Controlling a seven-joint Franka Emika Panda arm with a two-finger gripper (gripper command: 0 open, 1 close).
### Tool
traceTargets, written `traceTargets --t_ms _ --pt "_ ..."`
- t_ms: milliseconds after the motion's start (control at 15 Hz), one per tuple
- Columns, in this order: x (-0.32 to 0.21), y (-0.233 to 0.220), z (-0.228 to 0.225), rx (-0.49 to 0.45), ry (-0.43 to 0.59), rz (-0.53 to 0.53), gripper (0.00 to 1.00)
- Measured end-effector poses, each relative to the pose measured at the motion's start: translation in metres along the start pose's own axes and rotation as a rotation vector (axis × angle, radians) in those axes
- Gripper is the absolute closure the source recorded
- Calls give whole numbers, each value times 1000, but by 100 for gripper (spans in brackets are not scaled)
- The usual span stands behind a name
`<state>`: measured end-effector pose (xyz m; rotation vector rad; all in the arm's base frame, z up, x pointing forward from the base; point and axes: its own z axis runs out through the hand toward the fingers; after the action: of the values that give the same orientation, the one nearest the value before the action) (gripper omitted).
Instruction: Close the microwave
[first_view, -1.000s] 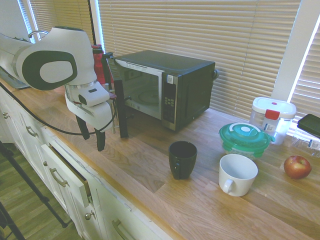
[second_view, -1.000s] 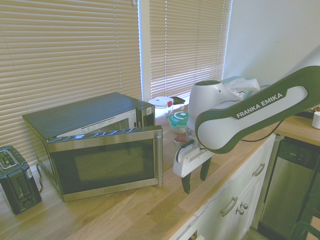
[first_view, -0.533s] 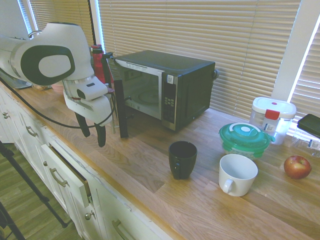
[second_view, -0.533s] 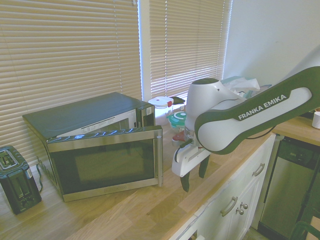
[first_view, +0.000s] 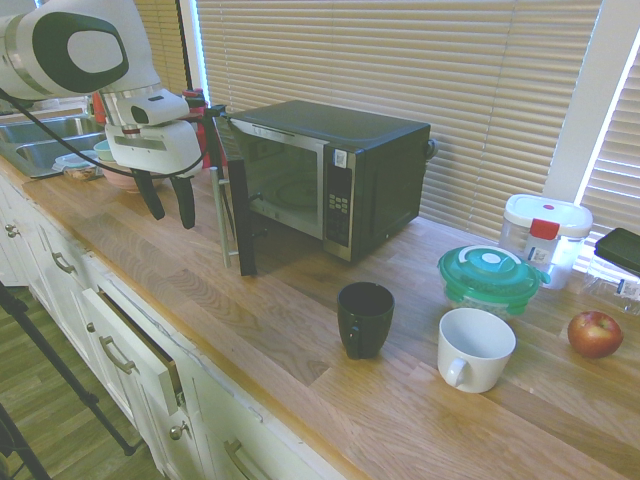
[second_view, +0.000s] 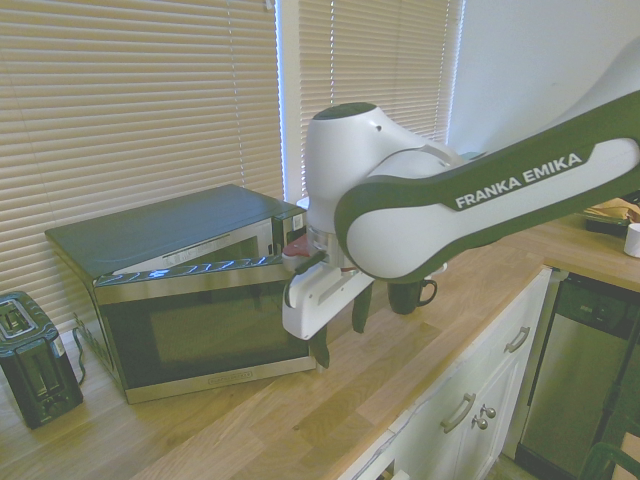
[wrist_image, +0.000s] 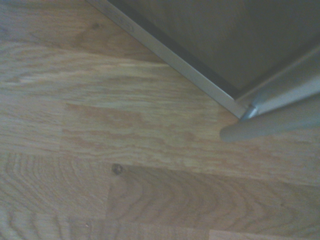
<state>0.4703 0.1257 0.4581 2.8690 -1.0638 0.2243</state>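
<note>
Wooden kitchen countertop (first_view: 300, 330) under your arm; the boxy black microwave (first_view: 340, 170) sits by the blinds, its dark glass door (second_view: 205, 325) swung open; your gripper (first_view: 166, 200) hangs beside the door's outer face, fingers apart, holding nothing.

Daylight comes through the closed blinds (first_view: 400, 70) beyond the gripper (first_view: 167, 205), leaving both outside views bright and slightly washed out, with a greenish cast. Glare whitens the window frame (first_view: 600, 110) far off to one side. Straight lines bow a little near the edges (wide-angle lenses). The wrist view is dim and soft, the wooden counter (wrist_image: 125, 150) blurred.
</note>
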Motion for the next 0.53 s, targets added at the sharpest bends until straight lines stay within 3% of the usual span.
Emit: traceTargets --t_ms 533 --pt "33 -61 -26 -16 3 -27 0"
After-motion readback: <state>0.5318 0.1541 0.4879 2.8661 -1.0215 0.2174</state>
